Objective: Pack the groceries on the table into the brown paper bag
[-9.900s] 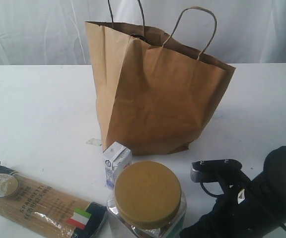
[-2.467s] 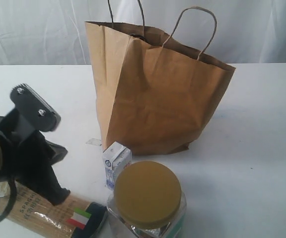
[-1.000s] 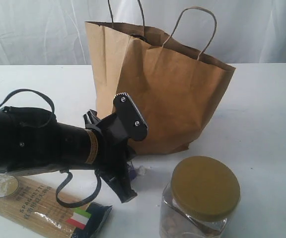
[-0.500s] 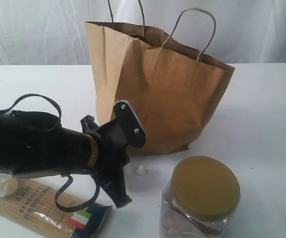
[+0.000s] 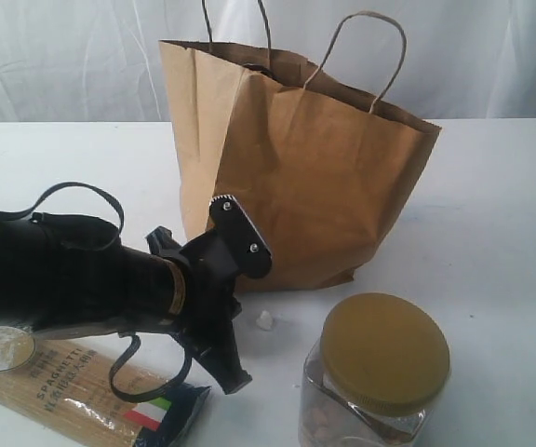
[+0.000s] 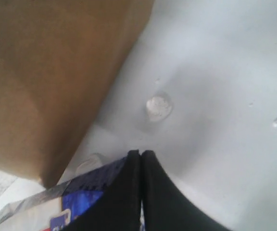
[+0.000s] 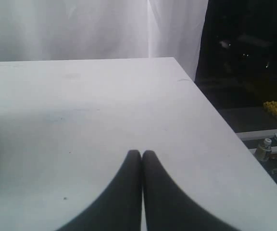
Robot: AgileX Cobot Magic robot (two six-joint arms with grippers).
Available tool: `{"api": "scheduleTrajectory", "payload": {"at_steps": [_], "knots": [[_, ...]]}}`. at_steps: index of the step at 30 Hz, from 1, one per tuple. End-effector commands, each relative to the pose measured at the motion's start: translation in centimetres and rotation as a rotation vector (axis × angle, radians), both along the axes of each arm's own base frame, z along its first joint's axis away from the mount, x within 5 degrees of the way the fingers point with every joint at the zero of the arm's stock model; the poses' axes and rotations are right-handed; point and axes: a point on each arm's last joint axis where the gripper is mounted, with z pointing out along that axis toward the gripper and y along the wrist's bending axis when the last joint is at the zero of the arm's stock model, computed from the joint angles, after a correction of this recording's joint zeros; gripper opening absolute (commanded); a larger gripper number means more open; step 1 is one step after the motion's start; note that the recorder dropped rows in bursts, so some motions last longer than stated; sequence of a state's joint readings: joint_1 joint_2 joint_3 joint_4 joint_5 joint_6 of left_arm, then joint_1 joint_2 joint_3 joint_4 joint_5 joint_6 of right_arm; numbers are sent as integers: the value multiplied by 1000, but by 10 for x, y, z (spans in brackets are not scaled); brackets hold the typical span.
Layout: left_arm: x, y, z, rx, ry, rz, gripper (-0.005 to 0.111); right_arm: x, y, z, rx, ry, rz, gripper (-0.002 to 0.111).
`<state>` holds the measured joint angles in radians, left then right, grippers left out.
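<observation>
The tall brown paper bag [image 5: 296, 177] stands open at the back of the white table [image 5: 491, 214]. My left gripper [image 5: 235, 382] hangs low in front of the bag, fingers pressed together and shut. The small white-blue carton [image 6: 76, 202] lies right beside and behind those fingers in the left wrist view, next to the bag's bottom corner [image 6: 47, 72]; the arm hides it in the exterior view. The clear jar with the mustard lid [image 5: 380, 372] stands at the front right. The spaghetti pack [image 5: 73, 391] lies at the front left. My right gripper [image 7: 141, 153] is shut over bare table [image 7: 81, 106].
A small white scrap [image 5: 264, 320] lies on the table between my left gripper and the bag, also in the left wrist view as a scrap [image 6: 158, 106]. The right wrist view shows the table's edge [image 7: 210, 110] with dark floor beyond.
My left arm has come in from the left and lower in front of the bag. The carton, partly seen a second ago, is now hidden behind it, and the white scrap is uncovered.
</observation>
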<state>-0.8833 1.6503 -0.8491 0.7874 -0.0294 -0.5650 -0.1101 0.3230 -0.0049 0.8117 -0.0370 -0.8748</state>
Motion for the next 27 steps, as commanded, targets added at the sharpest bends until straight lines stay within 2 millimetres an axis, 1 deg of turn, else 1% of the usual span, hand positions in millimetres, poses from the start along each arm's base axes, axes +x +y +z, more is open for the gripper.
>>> {"api": "scheduleTrajectory", "payload": {"at_steps": [1, 3, 8, 10, 12, 14, 17, 20, 23, 25, 27], "knots": [[-1, -10, 5, -146, 16, -14, 0, 0, -1, -1, -8, 2, -7, 0], [-1, -11, 6, -169, 27, -2, 0, 0, -1, -1, -8, 2, -7, 0], [1, -1, -2, -58, 43, 61, 0, 0, -1, -1, -8, 2, -7, 0], [1, 0, -8, -25, 56, 72, 0, 0, -1, -1, -8, 2, -7, 0], [0, 0, -17, -13, 65, 49, 0, 0, -1, -1, -8, 2, -7, 0], [-4, 0, -28, 7, 65, -10, 0, 0, -1, -1, -8, 2, -7, 0], [-8, 4, -34, 36, 62, -45, 0, 0, -1, -1, -8, 2, -7, 0], [-3, 16, -37, 134, 67, 24, 0, 0, -1, -1, -8, 2, -7, 0], [2, 36, -40, 285, 74, 134, 0, 0, -1, -1, -8, 2, -7, 0], [3, 50, -38, 389, 76, 207, 0, 0, -1, -1, -8, 2, -7, 0], [3, 58, -34, 454, 69, 248, 0, 0, -1, -1, -8, 2, -7, 0]]}}
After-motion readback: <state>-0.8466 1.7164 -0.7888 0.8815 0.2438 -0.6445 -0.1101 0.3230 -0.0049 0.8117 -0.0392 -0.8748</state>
